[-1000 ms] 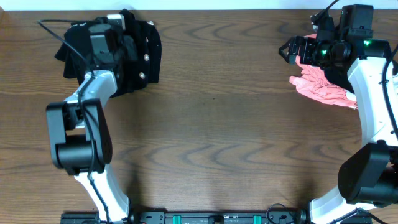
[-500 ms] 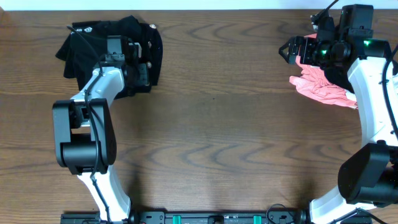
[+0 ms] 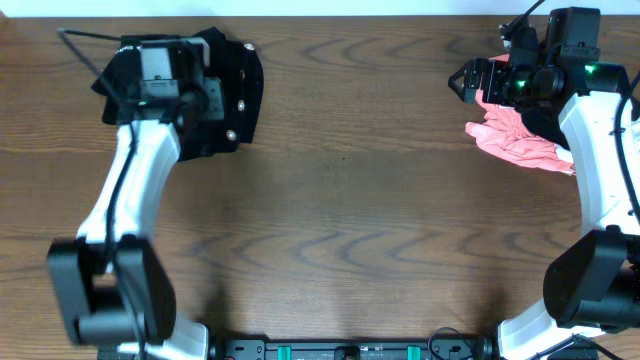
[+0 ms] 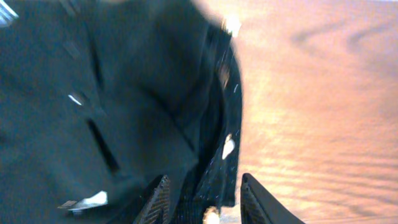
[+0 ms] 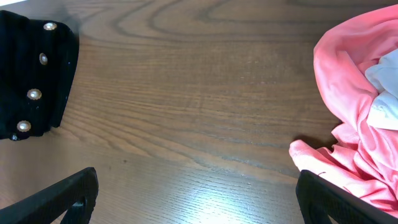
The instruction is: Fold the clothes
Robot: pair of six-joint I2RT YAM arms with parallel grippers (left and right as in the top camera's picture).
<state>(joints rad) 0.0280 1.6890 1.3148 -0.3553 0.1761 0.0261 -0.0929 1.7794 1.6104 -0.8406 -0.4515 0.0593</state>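
A black garment with pearl buttons (image 3: 235,110) lies crumpled at the table's far left; it also shows in the left wrist view (image 4: 93,106) and the right wrist view (image 5: 31,74). My left gripper (image 3: 218,98) is over it, and its fingers (image 4: 202,186) are partly open. A pink garment (image 3: 515,135) lies crumpled at the far right, with a white patch inside it (image 5: 354,106). My right gripper (image 3: 465,82) is wide open and empty (image 5: 196,193), just left of the pink garment, above bare table.
The brown wooden table (image 3: 340,200) stretches between the two garments. Its far edge runs just behind both garments. The arm bases stand at the near edge, left and right.
My left arm has swung over the black garment, out to the right and then back up and left, and the garment's shape has shifted a little. The right arm has not moved.
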